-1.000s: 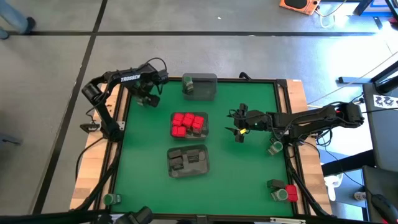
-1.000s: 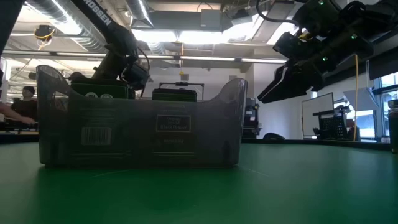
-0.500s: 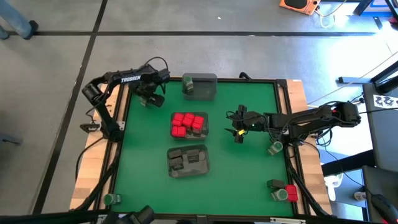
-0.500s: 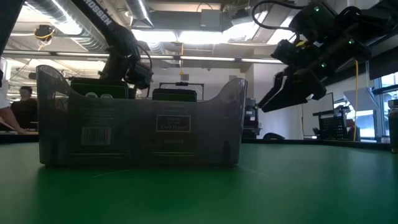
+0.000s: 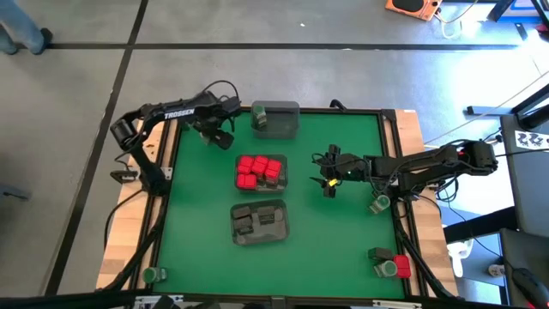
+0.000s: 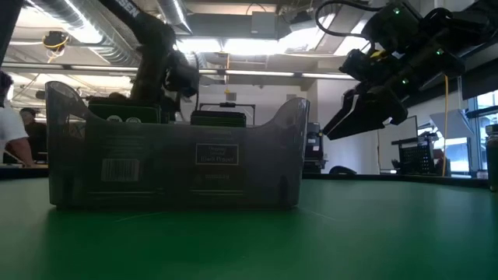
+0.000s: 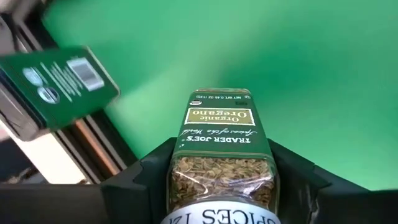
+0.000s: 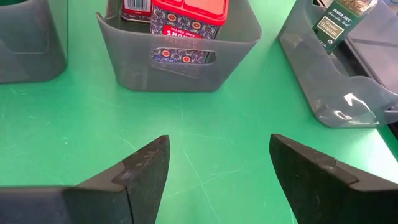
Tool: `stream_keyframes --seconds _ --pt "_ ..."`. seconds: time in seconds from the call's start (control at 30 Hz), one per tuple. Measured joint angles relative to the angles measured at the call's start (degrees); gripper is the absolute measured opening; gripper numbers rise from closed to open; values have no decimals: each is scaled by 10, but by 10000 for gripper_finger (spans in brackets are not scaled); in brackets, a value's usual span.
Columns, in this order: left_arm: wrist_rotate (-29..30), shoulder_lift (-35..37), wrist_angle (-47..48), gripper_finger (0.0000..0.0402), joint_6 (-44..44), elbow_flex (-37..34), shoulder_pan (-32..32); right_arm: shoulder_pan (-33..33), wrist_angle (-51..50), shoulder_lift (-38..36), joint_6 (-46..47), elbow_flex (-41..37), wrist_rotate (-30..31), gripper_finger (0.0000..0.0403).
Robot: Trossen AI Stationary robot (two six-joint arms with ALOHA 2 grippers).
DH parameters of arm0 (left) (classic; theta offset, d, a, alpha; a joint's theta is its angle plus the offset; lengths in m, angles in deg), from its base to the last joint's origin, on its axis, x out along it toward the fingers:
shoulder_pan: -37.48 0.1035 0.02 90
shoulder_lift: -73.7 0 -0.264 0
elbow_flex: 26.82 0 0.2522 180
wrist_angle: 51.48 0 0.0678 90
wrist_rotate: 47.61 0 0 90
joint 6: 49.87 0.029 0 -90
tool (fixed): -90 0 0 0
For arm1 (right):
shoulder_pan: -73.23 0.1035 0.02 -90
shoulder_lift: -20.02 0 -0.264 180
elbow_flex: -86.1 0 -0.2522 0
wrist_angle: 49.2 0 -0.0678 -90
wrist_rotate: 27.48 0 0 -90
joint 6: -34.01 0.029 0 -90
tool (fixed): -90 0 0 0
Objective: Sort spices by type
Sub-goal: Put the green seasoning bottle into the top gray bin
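Left gripper [image 5: 220, 130]: upper left of the high view, near the table's far-left corner, just left of the far tray; its fingers [image 7: 292, 168] pinch an oregano jar [image 7: 219, 149] between them.
Oregano jar: label facing the left wrist camera, dried herb showing through the glass, held above the green mat [image 5: 343, 249].
Right gripper [image 5: 329, 182]: right of centre in the high view, hanging above bare mat; fingers [image 8: 140, 171] spread apart with nothing between them.
Far tray [image 5: 275, 119]: top centre of the high view, clear grey plastic, with a green-labelled jar [image 8: 339, 15] inside, seen in the right wrist view.
Middle tray [image 5: 261, 172]: centre of the high view, holding the red tins [image 5: 258, 166] packed together; it lies between the two grippers.
Near tray [image 5: 259, 221]: below the middle tray in the high view, holding dark blocks [image 5: 257, 221]; in the low view it fills the left half and hides most of what stands behind it.
Loose spices, right: one green-lidded jar [image 5: 378, 205] at the right edge under the right arm; a dark block [image 5: 378, 255], a red tin [image 5: 400, 264] and a green lid [image 5: 385, 270] clustered at lower right.
Loose spice, left: a green-lidded jar [image 5: 150, 275] at lower left, on the table's edge.
Green box [image 7: 59, 74]: upper left of the left wrist view, tilted, by the table's rail.
Person [image 6: 9, 136]: at the low view's left edge, in the room behind.
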Motion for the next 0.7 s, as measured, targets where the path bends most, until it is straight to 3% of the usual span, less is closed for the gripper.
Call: stream_keyframes --seconds 0.33,0.7 --pt "0 27 -3 201 -6 112 -60 0 0 0 -4 0 0 276" --pt "2 19 -110 206 151 192 -117 0 0 0 -14 0 -9 276"
